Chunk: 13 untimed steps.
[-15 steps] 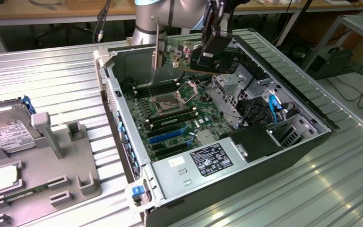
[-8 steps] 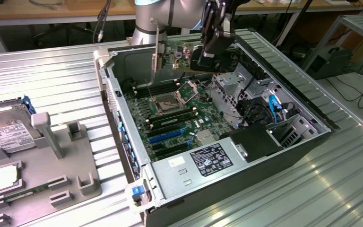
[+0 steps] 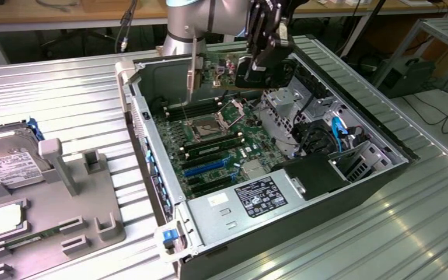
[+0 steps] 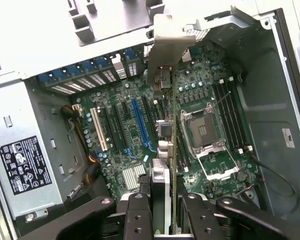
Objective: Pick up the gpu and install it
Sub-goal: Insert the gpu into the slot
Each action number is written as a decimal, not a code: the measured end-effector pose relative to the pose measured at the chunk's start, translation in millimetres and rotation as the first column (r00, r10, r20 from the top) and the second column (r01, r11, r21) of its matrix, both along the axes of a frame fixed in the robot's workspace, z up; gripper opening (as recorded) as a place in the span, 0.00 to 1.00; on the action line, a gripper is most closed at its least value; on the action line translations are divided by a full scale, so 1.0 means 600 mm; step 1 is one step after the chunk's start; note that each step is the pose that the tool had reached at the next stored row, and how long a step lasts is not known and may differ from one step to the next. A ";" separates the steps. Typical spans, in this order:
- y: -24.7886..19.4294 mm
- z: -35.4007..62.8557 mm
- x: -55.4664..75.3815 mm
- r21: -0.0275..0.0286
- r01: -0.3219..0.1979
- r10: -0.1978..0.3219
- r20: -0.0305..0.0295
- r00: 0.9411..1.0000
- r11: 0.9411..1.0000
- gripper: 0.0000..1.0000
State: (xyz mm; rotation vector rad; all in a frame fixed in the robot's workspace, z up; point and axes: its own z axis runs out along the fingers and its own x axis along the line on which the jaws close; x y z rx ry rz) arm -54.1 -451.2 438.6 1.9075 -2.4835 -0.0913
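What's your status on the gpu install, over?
Tool shut on gpu. Gpu held edge-down over the motherboard, not yet seated. No obstruction seen above the expansion slots.

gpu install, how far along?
Done: pickup, the gpu is clamped in the gripper. In hand: card held in the air over the open case, above the motherboard. Left: seating it; its edge is not in any slot yet.

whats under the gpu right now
The gpu, held in the hand, hangs over the motherboard, between the blue slot and cpu socket. The strip directly beneath its edge is covered.
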 end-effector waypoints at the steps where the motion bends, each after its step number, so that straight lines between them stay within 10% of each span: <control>1: 0.0000 0.000 0.000 0.000 -0.016 0.016 0.000 1.000 1.000 0.29; 13: 0.0000 0.000 0.000 0.000 -0.115 0.115 0.000 0.993 0.993 0.29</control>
